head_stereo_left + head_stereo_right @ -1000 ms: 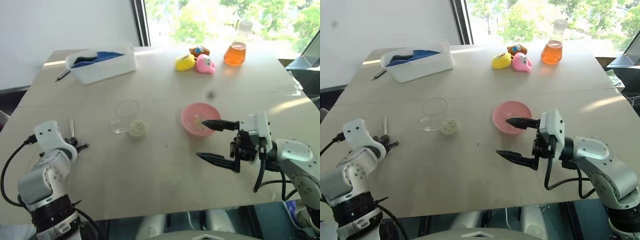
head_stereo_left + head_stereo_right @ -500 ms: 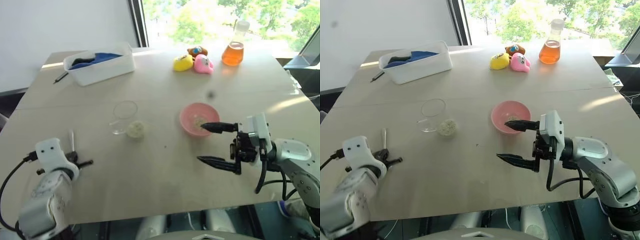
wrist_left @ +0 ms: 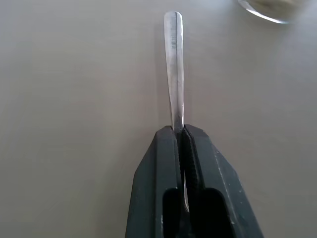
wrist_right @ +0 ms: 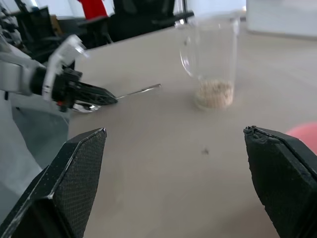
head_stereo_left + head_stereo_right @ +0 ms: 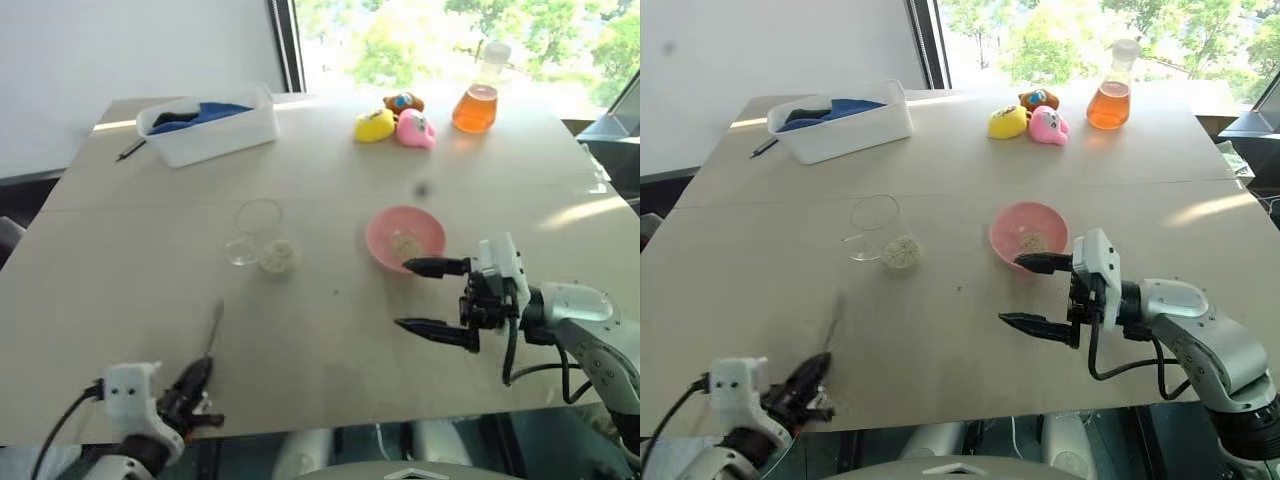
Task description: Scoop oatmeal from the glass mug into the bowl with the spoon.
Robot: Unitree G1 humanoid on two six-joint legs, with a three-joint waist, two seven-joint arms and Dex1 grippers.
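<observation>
Sunlit tabletop (image 5: 330, 350) in the head view: glass mug (image 5: 256, 232) beside pink bowl (image 5: 404, 237), some oatmeal (image 5: 405, 244) inside. Left wrist view: left gripper (image 3: 181, 136) clamps the spoon (image 3: 174, 64) for scooping. Right wrist view: right gripper (image 4: 173, 173) gapes wide, beside the bowl, probably to steady it.

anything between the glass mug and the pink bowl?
Bare tabletop between the glass mug and the pink bowl, apart from one tiny dark speck, in the right eye view.
</observation>
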